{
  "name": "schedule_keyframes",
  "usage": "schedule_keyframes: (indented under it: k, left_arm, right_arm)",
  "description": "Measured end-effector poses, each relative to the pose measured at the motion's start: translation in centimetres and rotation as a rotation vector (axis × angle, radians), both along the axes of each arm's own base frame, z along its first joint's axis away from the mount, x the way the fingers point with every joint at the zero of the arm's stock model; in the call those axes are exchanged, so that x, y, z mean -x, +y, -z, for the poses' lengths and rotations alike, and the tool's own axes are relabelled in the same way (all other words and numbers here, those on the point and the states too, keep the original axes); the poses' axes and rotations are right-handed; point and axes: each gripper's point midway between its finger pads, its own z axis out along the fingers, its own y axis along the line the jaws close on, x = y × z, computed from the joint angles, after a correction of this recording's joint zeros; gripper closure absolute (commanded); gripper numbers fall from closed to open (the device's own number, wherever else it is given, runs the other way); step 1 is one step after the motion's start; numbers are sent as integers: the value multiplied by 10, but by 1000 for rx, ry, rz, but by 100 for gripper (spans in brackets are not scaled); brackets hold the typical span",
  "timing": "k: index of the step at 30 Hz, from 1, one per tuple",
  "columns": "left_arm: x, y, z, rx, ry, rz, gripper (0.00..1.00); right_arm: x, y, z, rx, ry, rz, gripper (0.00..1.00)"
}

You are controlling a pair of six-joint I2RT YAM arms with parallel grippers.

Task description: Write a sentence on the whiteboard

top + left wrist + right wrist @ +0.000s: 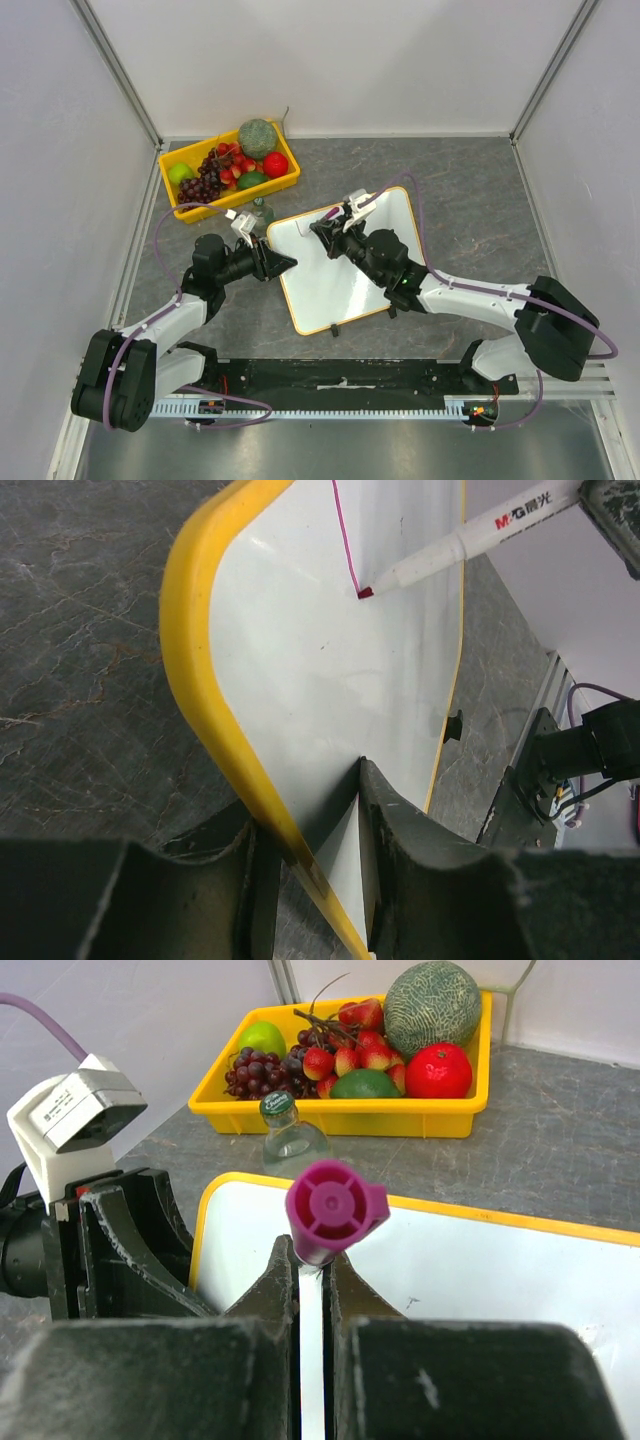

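The whiteboard [345,280] is raised at a slant over the table, white with a thin yellow frame [190,680]. My left gripper [281,263] is shut on its left edge, and the left wrist view shows the frame pinched between the jaws [310,825]. My right gripper [335,224] is shut on a white marker [470,538] with a magenta end cap [335,1210]. The marker's tip [365,592] touches the board near its far left corner. Of the sentence, only one thin pink stroke [345,540] shows, ending at the tip.
A yellow tray [232,205] of fruit stands at the back left, just beyond the board. A small clear bottle with a green cap [262,209] stands between the tray and the board, close to my left gripper. Two black feet [334,329] sit on the board's near edge.
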Motion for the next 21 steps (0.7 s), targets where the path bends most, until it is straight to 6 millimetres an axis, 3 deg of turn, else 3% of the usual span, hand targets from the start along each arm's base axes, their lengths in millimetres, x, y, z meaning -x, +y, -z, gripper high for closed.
schedule_keyframes:
  k: [14,18,21]
  left_arm:
    - [0,0,-1,2,-4,3,98]
    - [0,0,-1,2,-4,3,98]
    - [0,0,-1,2,-4,3,98]
  right_arm:
    - [16,-7,8,12,42,-44,100]
    - [14,-6,-7,1,27,-42,100]
    - [10,-3,-28,-22,-6,-34,100]
